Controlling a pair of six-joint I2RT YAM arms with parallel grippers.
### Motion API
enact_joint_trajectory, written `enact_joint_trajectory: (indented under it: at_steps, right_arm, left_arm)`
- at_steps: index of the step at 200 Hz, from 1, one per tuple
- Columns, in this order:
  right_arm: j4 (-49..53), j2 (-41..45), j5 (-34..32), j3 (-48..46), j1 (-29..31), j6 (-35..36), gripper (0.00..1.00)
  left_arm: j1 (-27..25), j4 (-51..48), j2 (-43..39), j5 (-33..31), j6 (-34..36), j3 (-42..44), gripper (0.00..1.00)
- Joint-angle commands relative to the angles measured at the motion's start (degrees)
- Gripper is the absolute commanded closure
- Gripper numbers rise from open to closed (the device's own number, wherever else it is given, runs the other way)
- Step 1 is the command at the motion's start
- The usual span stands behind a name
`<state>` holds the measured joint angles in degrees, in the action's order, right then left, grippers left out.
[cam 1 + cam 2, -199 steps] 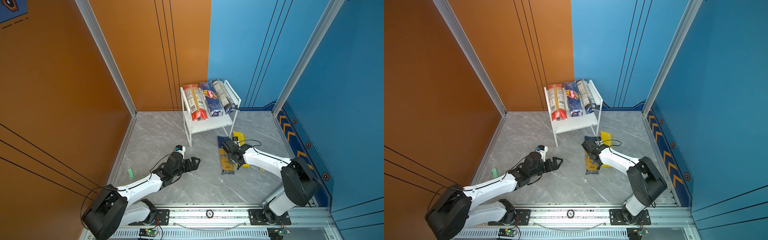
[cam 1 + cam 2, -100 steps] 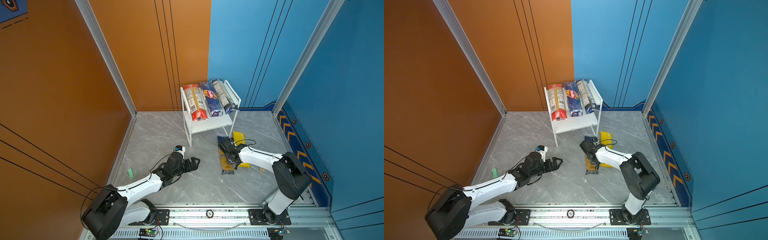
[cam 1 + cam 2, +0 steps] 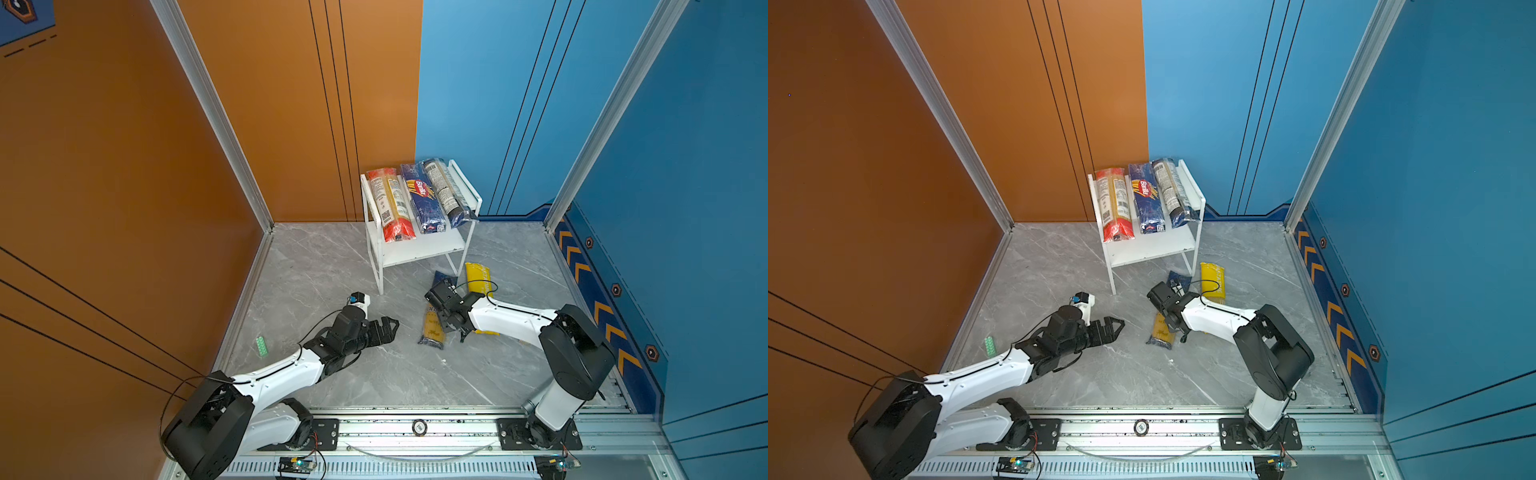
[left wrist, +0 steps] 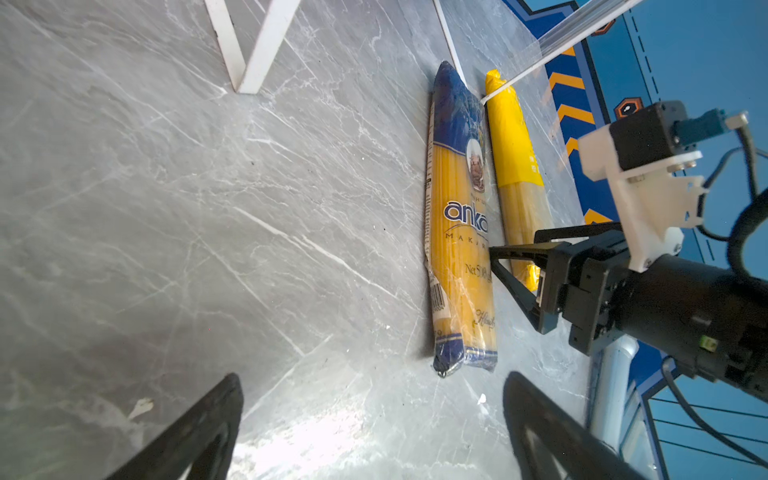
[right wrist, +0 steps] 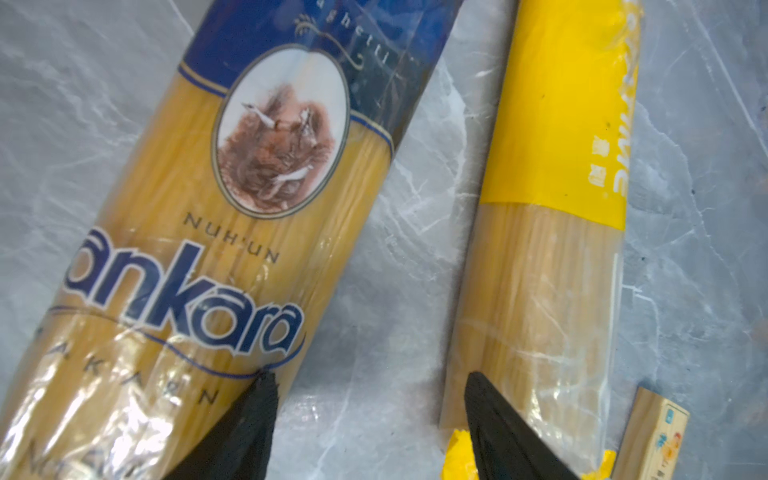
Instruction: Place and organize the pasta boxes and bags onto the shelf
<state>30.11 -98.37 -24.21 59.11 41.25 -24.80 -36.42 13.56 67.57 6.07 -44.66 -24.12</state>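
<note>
The shelf stands at the back, and three of the pasta boxes and bags lie side by side on its top board: a red-ended clear pack, a dark blue Barilla pack and a clear, dark-blue labelled pack. A blue-yellow portrait pack and a bright yellow pack lie on the floor. My right gripper hangs open over the gap between them. One finger is at the blue-yellow pack's edge. My left gripper is open over bare floor.
A small green piece lies near the left wall. A little wooden block sits beside the yellow pack. The shelf's front leg stands ahead of my left gripper. The arms' base rail runs along the front edge.
My right gripper has shifted left, and the near end of the blue-yellow pack has swung left with it. The left arm has not moved.
</note>
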Motion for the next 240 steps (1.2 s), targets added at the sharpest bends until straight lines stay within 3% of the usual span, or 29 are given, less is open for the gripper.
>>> enact_joint_trajectory:
  at_steps: [1, 100, 161, 201, 240]
  right_arm:
    - [-0.3, 3.0, 3.9, -0.7, -0.2, 0.9, 0.30]
    - [4.0, 26.9, 10.1, -7.6, -10.9, 3.0, 0.29]
    - [4.7, 33.6, 11.1, -11.7, -14.5, 1.0, 0.28]
    - [4.7, 35.4, 10.5, -13.3, -15.1, -0.3, 0.28]
    - [4.1, 36.7, 10.1, -14.6, -15.4, -2.3, 0.28]
  left_arm:
    - [-2.4, -0.6, -0.4, -2.6, 4.5, -0.8, 0.02]
    - [-16.4, -1.8, 6.6, -17.2, 15.0, -8.0, 0.02]
    - [-23.1, -1.6, 13.3, -26.1, 18.1, -11.7, 0.02]
    - [-26.3, -0.4, 17.3, -34.6, 15.9, -12.4, 0.02]
    - [-27.5, 1.9, 21.5, -34.3, 15.0, -14.2, 0.02]
